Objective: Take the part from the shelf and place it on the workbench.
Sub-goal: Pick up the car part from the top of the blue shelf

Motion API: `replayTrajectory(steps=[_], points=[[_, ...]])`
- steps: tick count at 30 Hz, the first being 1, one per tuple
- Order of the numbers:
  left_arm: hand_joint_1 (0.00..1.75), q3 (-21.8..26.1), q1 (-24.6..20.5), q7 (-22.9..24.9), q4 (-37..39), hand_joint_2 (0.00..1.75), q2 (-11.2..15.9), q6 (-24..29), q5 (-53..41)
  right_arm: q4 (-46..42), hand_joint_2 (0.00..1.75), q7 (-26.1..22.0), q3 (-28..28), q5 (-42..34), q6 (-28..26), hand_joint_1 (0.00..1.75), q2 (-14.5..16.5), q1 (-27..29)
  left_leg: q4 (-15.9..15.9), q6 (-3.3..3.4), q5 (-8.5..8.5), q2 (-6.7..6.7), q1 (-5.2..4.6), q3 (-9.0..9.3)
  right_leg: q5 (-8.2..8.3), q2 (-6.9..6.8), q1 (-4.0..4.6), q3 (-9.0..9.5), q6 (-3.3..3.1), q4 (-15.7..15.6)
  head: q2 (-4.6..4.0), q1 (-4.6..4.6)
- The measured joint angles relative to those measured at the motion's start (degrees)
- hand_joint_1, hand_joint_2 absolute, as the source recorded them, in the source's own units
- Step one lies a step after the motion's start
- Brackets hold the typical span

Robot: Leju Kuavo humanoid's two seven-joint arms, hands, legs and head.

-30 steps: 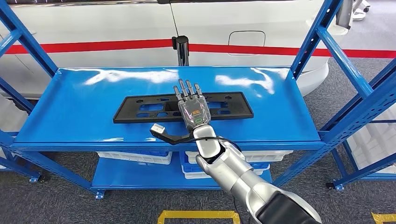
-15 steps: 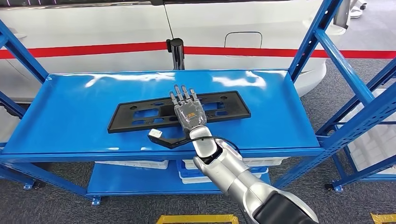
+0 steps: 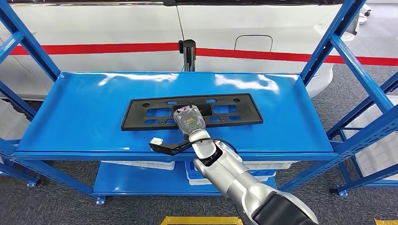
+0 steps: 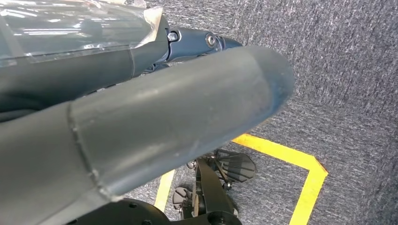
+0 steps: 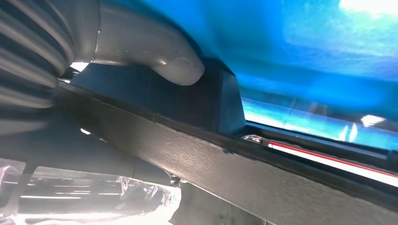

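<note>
The right hand (image 3: 188,119) lies over the front edge of a long black part (image 3: 141,114), at about its middle. Its fingers are curled down out of sight in the head view. In the right wrist view the grey thumb (image 5: 174,65) presses on one face of the part (image 5: 281,183), with the dark edge of the part running across just beside it, so the hand appears to grip the part. The part is a flat rectangular frame with cut-out openings. It lies flat on the upper level of a blue metal shelf (image 3: 70,112), roughly centred, with its long side parallel to the shelf's front edge. The silver right arm (image 3: 230,176) reaches up to it from below. The left hand (image 4: 141,122) hangs over grey carpet (image 4: 347,65) marked with yellow tape (image 4: 305,187); whether its fingers are apart or together I cannot tell. White bins (image 3: 136,165) sit on the lower level. Behind the shelf stands a white vehicle behind a red barrier belt.
</note>
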Motion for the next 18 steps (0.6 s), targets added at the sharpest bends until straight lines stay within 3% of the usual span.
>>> replayTrajectory(steps=[3, 11, 14, 18], points=[[0.0, 0.0, 0.0, 0.0, 0.0, 0.0, 0.0, 0.0, 0.0, 0.1, 1.75, -0.2, 0.0, -0.1, -0.1, 1.75, 0.0, 0.0, 0.0, 0.09, 0.04, -0.01, -0.06, 0.0, 0.06, 0.0, -0.15, -0.03, 0.42, 0.0, 0.0, 0.0], [0.0, -0.3, 0.0, 0.1, 0.0, 0.0, 0.0, 0.0, 0.0, 0.2, 1.75, -0.2, 0.2, -0.3, -0.9, 1.75, 0.0, 0.1, 0.0, 0.14, 0.08, -0.01, 0.02, 0.01, 0.07, -0.01, -0.27, -0.09, 0.44, 0.0, 0.0, 0.0], [0.0, -0.3, 0.0, 0.1, 0.0, 0.0, 0.0, 0.0, -0.1, -0.1, 1.75, 0.3, 0.1, -0.8, -4.2, 1.75, 0.0, 0.3, 0.0, 0.13, 0.09, 0.0, 0.11, 0.01, 0.07, -0.01, -0.26, -0.1, 0.44, 0.0, 0.0, 0.0], [0.0, -0.4, 0.0, 0.0, 0.0, 0.0, 0.0, 0.1, -0.2, -4.1, 1.75, -1.8, -1.2, -3.9, -12.9, 1.75, -0.1, 1.3, 0.0, 0.13, 0.09, 0.03, 0.16, -0.01, 0.07, 0.0, -0.23, -0.13, 0.43, 0.0, 0.0, 0.0]])
